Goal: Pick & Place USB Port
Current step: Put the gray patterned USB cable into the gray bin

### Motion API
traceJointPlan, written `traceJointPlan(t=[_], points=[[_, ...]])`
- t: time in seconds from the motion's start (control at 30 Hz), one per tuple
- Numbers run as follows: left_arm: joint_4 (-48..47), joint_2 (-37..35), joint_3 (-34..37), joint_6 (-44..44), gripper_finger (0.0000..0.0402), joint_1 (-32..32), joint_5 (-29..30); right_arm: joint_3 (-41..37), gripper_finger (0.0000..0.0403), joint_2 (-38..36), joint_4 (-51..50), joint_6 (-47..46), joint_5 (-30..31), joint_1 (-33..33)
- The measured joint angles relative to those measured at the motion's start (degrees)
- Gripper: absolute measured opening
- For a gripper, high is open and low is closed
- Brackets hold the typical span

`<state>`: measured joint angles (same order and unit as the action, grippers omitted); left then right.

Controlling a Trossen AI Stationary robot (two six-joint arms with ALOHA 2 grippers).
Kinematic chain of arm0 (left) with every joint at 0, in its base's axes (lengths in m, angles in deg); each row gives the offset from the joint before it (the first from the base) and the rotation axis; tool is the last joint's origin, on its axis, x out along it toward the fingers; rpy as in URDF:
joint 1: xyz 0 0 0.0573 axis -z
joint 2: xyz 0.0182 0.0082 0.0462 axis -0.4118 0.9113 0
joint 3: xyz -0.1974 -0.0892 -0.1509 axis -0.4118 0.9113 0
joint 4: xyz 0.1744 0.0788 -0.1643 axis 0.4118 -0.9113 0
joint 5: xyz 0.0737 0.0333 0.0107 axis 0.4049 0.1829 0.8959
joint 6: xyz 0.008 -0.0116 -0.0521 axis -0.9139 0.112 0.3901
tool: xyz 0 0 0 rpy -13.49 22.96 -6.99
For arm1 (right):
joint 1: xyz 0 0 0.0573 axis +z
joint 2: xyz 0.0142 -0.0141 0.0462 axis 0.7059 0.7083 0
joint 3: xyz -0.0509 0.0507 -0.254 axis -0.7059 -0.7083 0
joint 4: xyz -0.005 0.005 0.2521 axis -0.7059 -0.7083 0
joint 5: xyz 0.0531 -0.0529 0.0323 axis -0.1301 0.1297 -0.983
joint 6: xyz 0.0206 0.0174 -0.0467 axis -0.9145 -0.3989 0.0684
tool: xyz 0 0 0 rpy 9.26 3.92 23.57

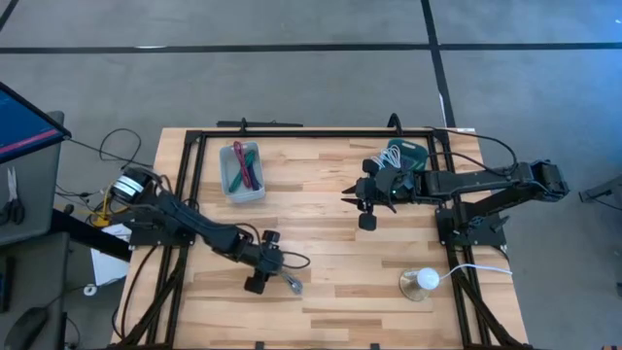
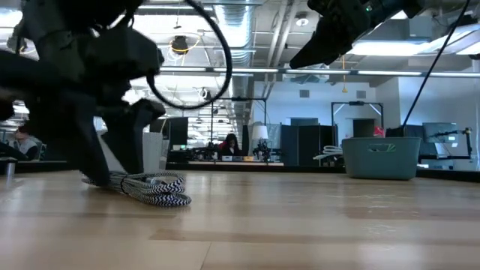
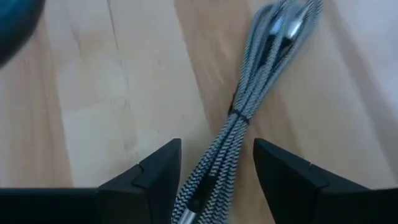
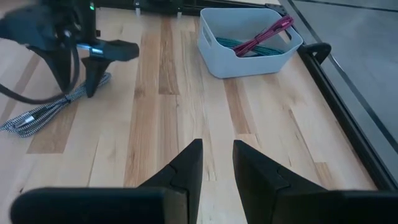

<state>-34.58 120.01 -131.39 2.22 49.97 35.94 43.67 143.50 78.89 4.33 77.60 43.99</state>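
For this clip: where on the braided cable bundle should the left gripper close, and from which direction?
Grip the braided cable bundle near its tied waist, where the strands pinch narrowest, coming straight down from above. It lies flat on the table, and the left gripper already straddles it with its fingers open on either side. The right gripper waits apart.

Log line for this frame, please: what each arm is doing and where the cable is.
left gripper: open, fingers straddling braided cable on table | right gripper: open, empty, raised mid-table | white bin: holds red and green cables

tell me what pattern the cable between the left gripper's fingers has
The bundled cable has a black-and-white braided zigzag weave; the left wrist view shows it best.
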Motion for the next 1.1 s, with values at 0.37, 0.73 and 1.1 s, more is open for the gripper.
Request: traceJointPlan(t=[0.37,0.73,1.1], points=[[0.51,2.10,-0.17,0.12,0.0125,-0.09,-0.67,0.00,0.0082,0.00,-0.04,0.00,0.00,0.02],[-0.77,-3.73,0.11,1.12,0.0018,-0.13,6.77,0.00,0.0082,0.00,-0.26,0.00,0.00,0.02],[-9.29,-24.73,0.09,2.41,0.0015,-7.03,29.61,0.00,0.0082,0.01,-0.89,-0.31,-0.02,0.02]])
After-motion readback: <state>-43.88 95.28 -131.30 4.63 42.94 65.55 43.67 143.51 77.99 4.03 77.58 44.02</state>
